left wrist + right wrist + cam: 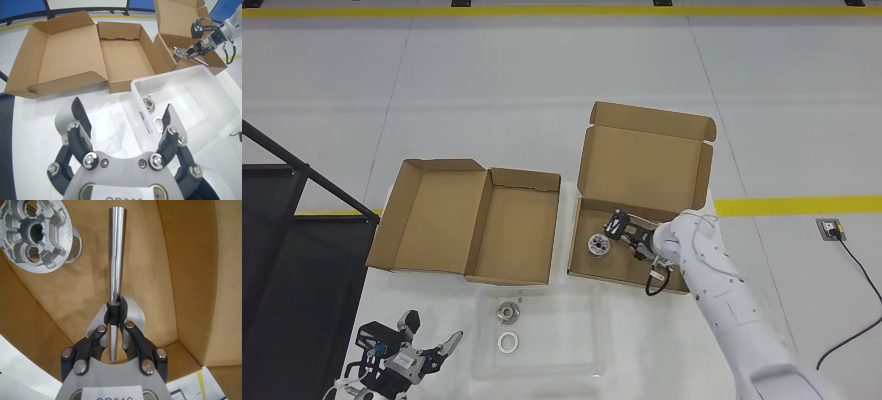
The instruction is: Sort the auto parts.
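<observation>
Placing the rod (115, 247) in the right box (189, 275) beside the hub (36, 236), the right hand (116, 308) clamps it and probably must lower and release next; the left hand (121, 106) hovers spread wide, empty.

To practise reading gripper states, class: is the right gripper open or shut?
Shut on the metal rod: the right gripper pinches it from both sides, inside the cardboard box.

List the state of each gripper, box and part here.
Left gripper: open, above the table.
Right gripper: shut on the metal rod, inside the right box.
Left box: lid open.
Right box: lid open, holds the hub.
Clear bin: holds a flanged bushing and a ring.
</observation>
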`<action>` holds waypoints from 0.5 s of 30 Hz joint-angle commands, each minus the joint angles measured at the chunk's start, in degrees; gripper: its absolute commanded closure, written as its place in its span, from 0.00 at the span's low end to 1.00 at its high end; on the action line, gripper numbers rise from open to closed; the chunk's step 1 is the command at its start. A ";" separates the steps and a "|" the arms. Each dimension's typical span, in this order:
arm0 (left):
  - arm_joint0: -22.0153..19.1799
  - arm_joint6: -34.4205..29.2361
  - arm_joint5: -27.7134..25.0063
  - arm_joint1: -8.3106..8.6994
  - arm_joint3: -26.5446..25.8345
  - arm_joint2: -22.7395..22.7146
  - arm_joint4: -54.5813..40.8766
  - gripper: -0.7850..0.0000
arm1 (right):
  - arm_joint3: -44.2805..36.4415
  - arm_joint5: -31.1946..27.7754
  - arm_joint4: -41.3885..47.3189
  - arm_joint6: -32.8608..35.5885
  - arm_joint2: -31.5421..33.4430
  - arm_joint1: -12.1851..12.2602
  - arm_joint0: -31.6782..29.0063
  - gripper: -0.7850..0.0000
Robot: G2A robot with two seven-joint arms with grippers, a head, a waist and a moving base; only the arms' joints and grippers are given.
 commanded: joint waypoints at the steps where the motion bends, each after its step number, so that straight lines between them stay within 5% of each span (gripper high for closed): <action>1: 0.00 0.00 0.00 0.00 0.00 0.00 0.00 0.00 | 0.32 0.24 0.25 -0.45 0.13 0.14 0.07 0.36; 8: 0.00 0.00 0.00 0.00 0.00 0.00 0.00 0.00 | -4.07 1.12 0.89 -2.18 1.91 1.37 -1.96 0.22; 15: 0.00 0.00 0.00 0.00 0.00 0.00 0.00 0.00 | -21.30 -1.33 1.24 -2.37 6.07 3.75 -10.75 0.20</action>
